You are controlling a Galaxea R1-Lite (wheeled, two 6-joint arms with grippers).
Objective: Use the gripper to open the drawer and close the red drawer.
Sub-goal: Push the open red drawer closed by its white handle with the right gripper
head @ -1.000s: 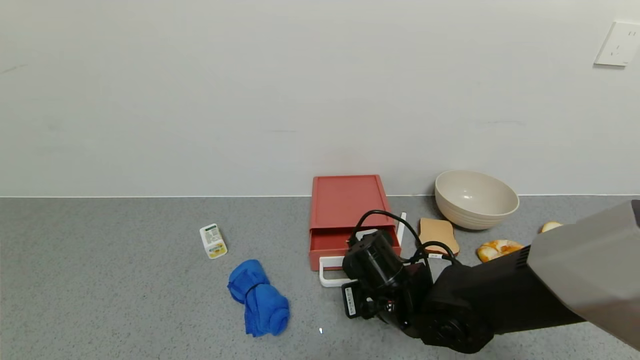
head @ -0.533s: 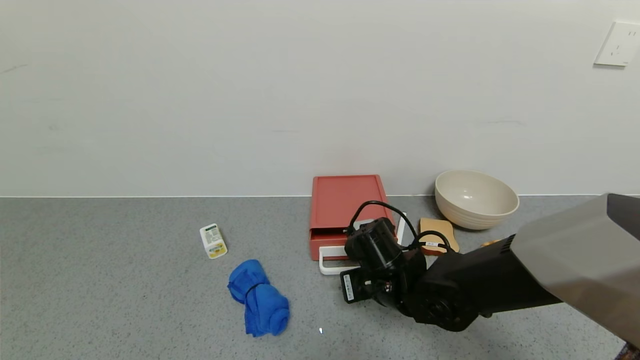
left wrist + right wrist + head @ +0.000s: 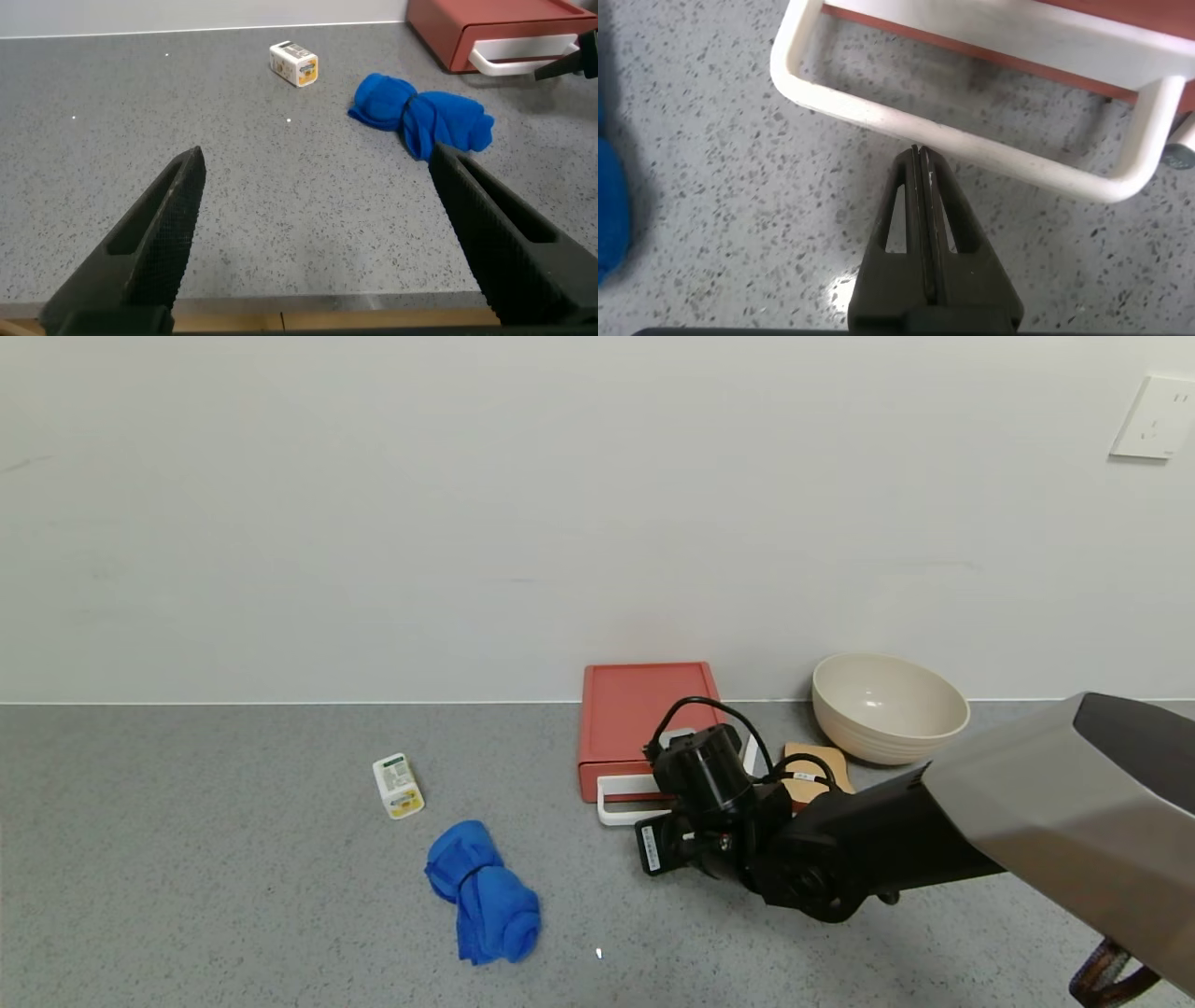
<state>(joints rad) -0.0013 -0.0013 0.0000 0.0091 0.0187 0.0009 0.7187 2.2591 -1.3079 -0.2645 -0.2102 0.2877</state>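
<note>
The red drawer (image 3: pixel 637 711) stands against the back wall, its tray nearly flush in the box and its white loop handle (image 3: pixel 618 791) sticking out in front. My right gripper (image 3: pixel 693 773) is shut and empty. In the right wrist view its closed tips (image 3: pixel 918 153) touch the outer bar of the handle (image 3: pixel 990 149) from the front. My left gripper (image 3: pixel 316 154) is open and empty, raised well over bare counter near the front edge. The drawer (image 3: pixel 486 21) also shows far off in the left wrist view.
A beige bowl (image 3: pixel 887 707) stands right of the drawer, with a bread slice (image 3: pixel 820 763) in front of it. A rolled blue cloth (image 3: pixel 485 891) and a small white-and-yellow box (image 3: pixel 399 786) lie to the left. The wall runs right behind the drawer.
My right gripper has moved toward the wall with its shut tips against the handle. The tray has slid from clearly open to almost fully in.
</note>
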